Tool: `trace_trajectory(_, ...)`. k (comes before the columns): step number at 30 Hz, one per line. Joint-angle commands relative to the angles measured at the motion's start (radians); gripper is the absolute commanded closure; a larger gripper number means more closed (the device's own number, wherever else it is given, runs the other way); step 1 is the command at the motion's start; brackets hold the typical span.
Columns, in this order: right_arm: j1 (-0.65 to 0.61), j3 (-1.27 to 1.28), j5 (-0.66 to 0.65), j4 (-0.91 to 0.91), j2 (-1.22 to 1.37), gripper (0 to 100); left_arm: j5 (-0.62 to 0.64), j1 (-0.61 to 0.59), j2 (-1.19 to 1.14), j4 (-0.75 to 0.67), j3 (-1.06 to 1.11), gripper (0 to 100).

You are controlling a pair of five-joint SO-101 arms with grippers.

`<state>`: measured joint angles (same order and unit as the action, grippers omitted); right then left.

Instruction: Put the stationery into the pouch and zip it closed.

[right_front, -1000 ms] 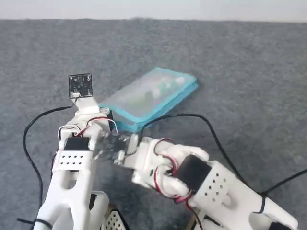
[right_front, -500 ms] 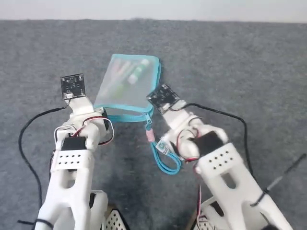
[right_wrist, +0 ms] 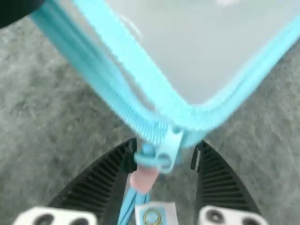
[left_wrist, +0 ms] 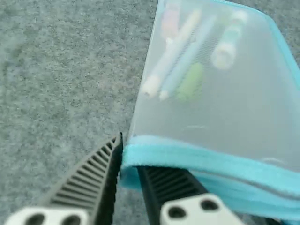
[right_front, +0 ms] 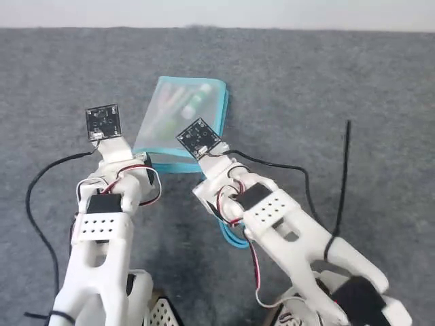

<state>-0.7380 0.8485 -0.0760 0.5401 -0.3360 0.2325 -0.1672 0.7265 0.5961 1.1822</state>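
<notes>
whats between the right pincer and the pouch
The zipper pull, hanging off the pouch corner, sits inside the open right pincer, in the right wrist view.

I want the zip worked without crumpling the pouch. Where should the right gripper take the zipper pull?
Probably the light blue tab of the zipper pull, hanging off the pouch corner between the open jaws of the right gripper. Come in from the zipper edge and close across the tab's flat faces; the left gripper pinches that edge's other end.
</notes>
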Motion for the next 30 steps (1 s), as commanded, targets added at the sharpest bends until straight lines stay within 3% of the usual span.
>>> trace_trajectory(1,-0.004,-0.012,0.014,-0.108,0.030,80.4,0.012,0.009,-0.012,-0.003,-0.065,99)
trace_trajectory(4,0.002,-0.012,0.014,-0.113,0.039,83.3,0.012,0.008,-0.012,-0.003,-0.065,99)
trace_trajectory(7,0.033,-0.011,0.012,-0.111,0.028,99.6,0.012,0.009,-0.012,-0.003,-0.065,99)
trace_trajectory(9,0.061,-0.014,0.002,-0.067,-0.004,97.1,0.012,0.009,-0.012,-0.005,-0.064,99)
trace_trajectory(14,0.114,-0.288,-0.121,0.389,-0.185,99.3,0.012,0.012,-0.012,-0.006,-0.065,99)
trace_trajectory(18,0.008,-0.471,-0.213,0.549,-0.202,99.2,-0.008,0.074,-0.012,-0.002,-0.061,99)
trace_trajectory(23,-0.162,-0.491,-0.229,0.521,-0.090,99.2,-0.009,0.068,-0.012,-0.002,-0.058,99)
trace_trajectory(30,-0.205,-0.470,-0.253,0.455,-0.107,99.2,-0.009,0.051,-0.012,-0.008,-0.051,99)
